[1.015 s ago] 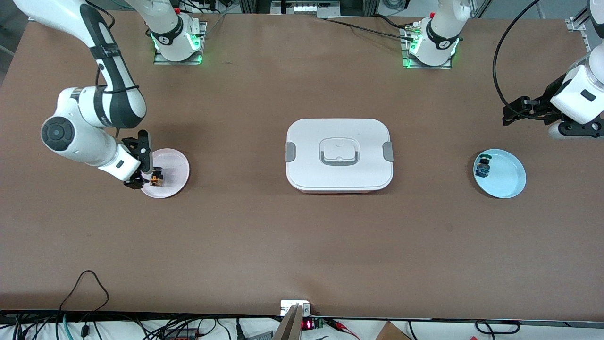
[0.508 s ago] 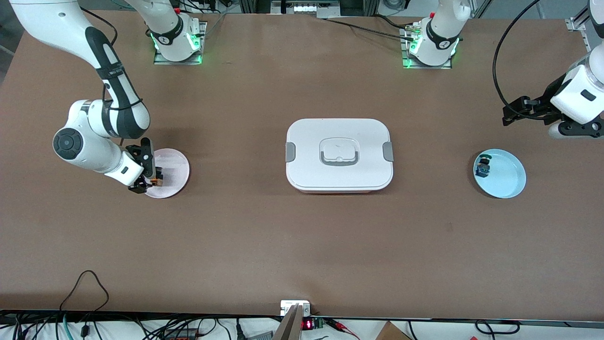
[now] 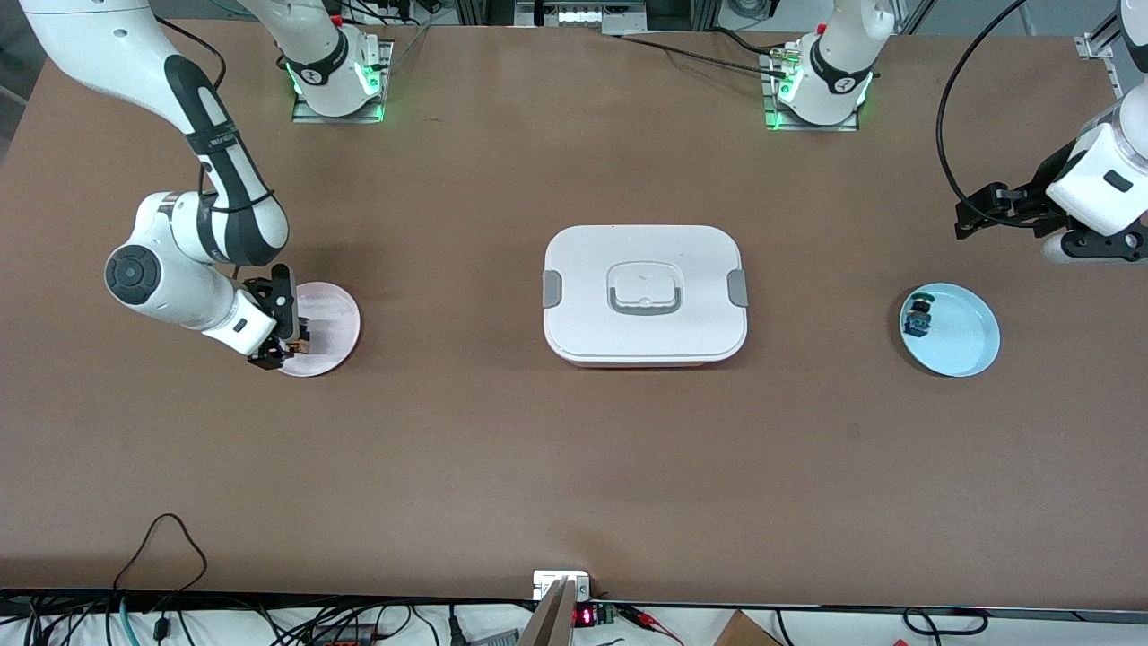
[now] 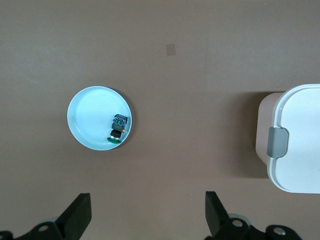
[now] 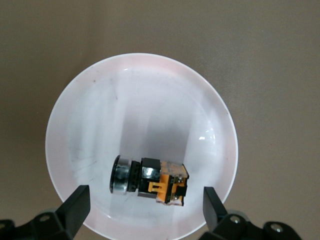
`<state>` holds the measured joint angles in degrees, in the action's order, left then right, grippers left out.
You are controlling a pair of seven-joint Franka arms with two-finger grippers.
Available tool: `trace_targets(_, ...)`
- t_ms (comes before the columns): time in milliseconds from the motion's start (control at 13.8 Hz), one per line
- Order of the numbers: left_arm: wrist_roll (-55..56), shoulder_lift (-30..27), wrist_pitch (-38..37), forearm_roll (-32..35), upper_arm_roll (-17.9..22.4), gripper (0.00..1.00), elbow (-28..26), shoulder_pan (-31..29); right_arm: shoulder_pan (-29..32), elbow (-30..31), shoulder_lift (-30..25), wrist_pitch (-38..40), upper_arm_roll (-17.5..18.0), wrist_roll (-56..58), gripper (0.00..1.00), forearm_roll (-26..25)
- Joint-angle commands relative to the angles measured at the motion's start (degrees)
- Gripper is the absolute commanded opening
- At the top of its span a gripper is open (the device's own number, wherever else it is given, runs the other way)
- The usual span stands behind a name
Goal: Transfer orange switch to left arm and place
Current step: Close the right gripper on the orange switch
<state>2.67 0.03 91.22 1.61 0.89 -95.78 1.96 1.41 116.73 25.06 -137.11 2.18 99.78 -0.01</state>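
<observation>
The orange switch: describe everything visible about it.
The orange switch is a tiny part with a round metallic-and-black button end, a black middle and an orange body section with metal contacts. It lies on its side in the pink plate, a little off centre, touching only the plate. The right end effector is open above it, one finger on either side, not yet gripping. In the front view the switch sits at the right arm's end of the table.

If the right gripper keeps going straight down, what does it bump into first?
Probably the orange switch, lying on its side on the pink plate between the open fingers of the right gripper; the plate comes next.
</observation>
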Motion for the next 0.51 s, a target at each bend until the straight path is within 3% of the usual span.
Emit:
trace_targets(0,-0.1,0.1,-1.0,-0.6,0.2,1.00,0.9,0.0,0.3,0.3,1.7,-2.9,0.4,0.6,1.00,1.1)
trace_targets(435,-0.1,0.1,-1.0,-0.6,0.2,1.00,0.9,0.0,0.3,0.5,3.6,-5.8,0.4,0.6,1.00,1.2)
